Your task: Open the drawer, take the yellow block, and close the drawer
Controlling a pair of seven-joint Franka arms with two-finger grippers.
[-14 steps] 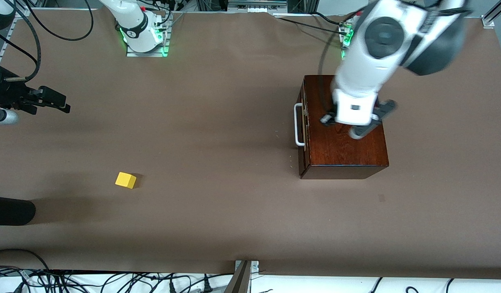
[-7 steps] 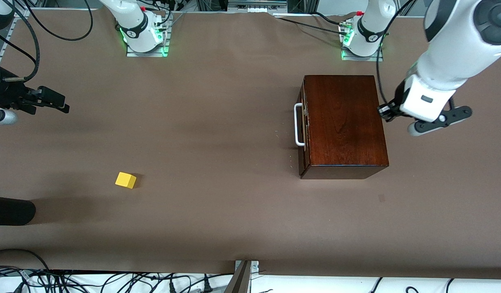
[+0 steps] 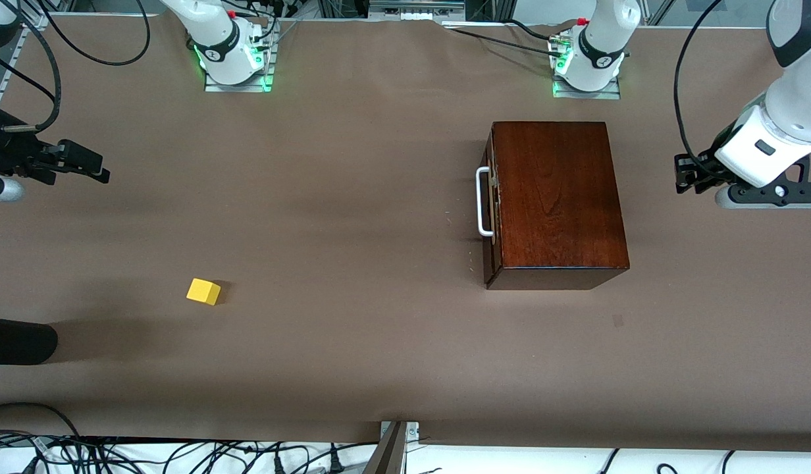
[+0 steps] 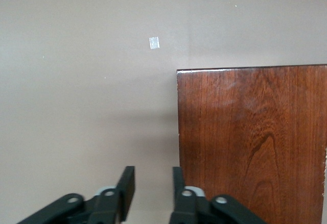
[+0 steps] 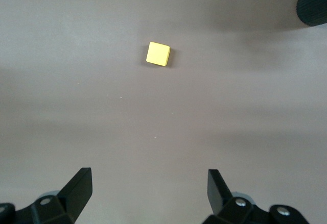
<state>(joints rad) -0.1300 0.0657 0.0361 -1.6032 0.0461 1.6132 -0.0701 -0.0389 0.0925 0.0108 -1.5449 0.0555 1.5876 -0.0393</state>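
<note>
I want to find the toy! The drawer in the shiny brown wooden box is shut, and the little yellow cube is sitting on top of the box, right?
Not quite. The little yellow cube sits on the brown table, toward the right arm's end, apart from the shiny brown wooden box, as the front view shows. The drawer with the white bar handle is shut.

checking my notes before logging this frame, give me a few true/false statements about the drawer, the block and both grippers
1. The drawer is shut in its box. True.
2. The yellow block lies inside the drawer. False: it sits on the bare table, toward the right arm's end.
3. The left gripper grips the white handle. False: it holds nothing, beside the box.
4. The right gripper is open and empty. True.
</note>
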